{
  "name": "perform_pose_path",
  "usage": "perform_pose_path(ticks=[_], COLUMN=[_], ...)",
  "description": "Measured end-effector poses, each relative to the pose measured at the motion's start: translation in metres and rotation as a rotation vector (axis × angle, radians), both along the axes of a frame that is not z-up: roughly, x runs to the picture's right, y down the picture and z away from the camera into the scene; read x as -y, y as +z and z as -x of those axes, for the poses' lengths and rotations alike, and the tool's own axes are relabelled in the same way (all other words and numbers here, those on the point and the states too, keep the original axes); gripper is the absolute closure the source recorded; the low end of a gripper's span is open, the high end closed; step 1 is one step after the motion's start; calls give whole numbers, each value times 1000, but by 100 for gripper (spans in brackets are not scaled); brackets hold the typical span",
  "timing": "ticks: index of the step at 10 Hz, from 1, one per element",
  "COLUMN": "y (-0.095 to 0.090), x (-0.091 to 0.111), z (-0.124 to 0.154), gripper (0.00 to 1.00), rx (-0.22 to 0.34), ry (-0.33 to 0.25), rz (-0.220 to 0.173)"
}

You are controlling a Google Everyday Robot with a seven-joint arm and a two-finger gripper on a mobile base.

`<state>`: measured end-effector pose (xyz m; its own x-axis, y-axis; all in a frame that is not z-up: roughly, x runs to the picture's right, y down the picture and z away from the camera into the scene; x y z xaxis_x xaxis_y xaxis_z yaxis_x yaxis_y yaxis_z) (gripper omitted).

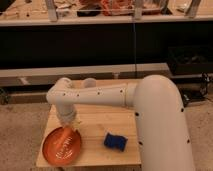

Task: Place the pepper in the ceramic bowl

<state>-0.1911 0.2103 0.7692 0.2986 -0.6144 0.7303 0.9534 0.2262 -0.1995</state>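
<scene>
A: Where is the tool point(68, 124)?

B: At the end of the white arm point(100, 95), hanging over the back rim of the ceramic bowl point(50, 150). Whether it is apart, together or clamped on something, I cannot tell.

A: And the pepper point(64, 137)?

B: A slim orange tapered piece runs down from just under the tool into the dish. I cannot tell whether it is held or already resting on the bowl.

A: How would it handle?

B: My guess is light and fairly stiff, with a smooth skin that could slide between pads. I'd take hold across the thicker end (the narrow tip gives little to bite on).

A: Its looks?

B: Carrot-like and orange, close in colour to the dish, so it partly blends in. The bowl is shallow, round, orange-red, with pale rings inside, and sits at the front left corner of the wooden table point(100, 120).

A: Anything else?

B: A dark blue object point(115, 142) lies well apart to the right.
</scene>
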Motion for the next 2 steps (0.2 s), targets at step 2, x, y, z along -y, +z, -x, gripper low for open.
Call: perform_pose_path(ticks=[2], y=[0], x=[-1], z=[1], gripper=[20], rx=[2], ry=[-3], rz=[-1])
